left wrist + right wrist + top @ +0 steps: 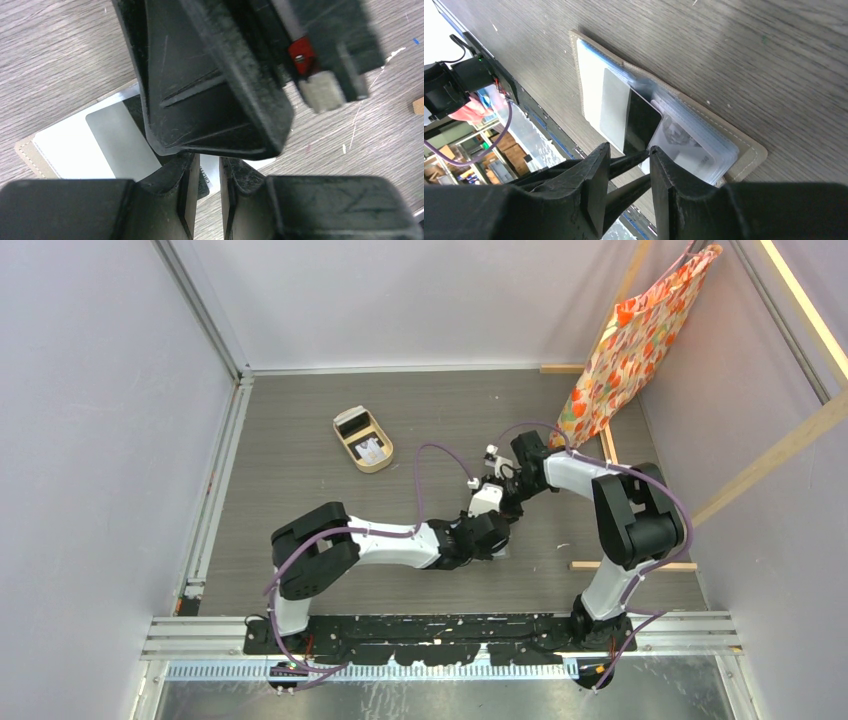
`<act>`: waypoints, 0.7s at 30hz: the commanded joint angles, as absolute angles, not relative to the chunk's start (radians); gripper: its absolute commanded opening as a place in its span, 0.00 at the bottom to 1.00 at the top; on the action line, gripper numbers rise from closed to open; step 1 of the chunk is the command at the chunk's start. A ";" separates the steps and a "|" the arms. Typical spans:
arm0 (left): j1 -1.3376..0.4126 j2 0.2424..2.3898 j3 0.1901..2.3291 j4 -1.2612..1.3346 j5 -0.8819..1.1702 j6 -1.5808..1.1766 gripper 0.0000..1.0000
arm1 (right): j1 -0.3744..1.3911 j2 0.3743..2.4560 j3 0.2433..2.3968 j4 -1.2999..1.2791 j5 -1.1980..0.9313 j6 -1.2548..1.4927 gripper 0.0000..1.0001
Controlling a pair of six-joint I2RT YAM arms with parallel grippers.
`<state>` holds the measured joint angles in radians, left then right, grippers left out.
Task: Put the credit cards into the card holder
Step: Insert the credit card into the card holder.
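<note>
Right wrist view: the small grey-brown fold-over card holder [749, 150] lies open and flat on the dark wood-grain table [774, 60], dead ahead of my right gripper [629, 148]. A thin black rectangular credit card [642, 122] looks part-way into the clear-bluish sleeves [696, 145]. Its long axis runs straight from my fingers toward the holder's far edge, and its near end dips into the gap between my jaws. Those jaws stand partly apart, but I cannot tell whether the pads actually bite the card. Just beside it, a pale grey card [614, 107] lies parallel on the holder. My left gripper [210, 164] faces me from the opposite side, jaws narrow, a strip of pale card showing through the slit. Gripped or merely hovered over, I cannot tell that either. Top view has both wrists nose to nose mid-table, with the holder hidden beneath them. My right hand is the one lined up with the black card, so my call is to push along that long axis, straight into the pocket, with no sideways drift.
</note>
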<state>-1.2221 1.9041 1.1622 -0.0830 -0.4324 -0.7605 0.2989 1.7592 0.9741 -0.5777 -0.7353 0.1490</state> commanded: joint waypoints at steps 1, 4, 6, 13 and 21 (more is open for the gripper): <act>-1.223 1.846 1.144 -0.090 -0.484 -0.773 0.23 | 0.294 1.692 1.013 -0.606 -0.720 0.107 0.40; -1.223 1.832 1.136 -0.084 -0.493 -0.767 0.23 | 0.291 1.690 1.025 -0.627 -0.722 0.089 0.40; -1.223 1.815 1.128 -0.071 -0.493 -0.759 0.23 | 0.289 1.689 1.038 -0.646 -0.727 0.069 0.40; -1.223 1.729 1.082 -0.026 -0.484 -0.703 0.25 | 0.265 1.637 1.068 -0.721 -0.725 -0.048 0.40; -1.221 1.564 0.962 0.069 -0.487 -0.512 0.33 | 0.269 1.657 1.097 -0.788 -0.679 -0.127 0.11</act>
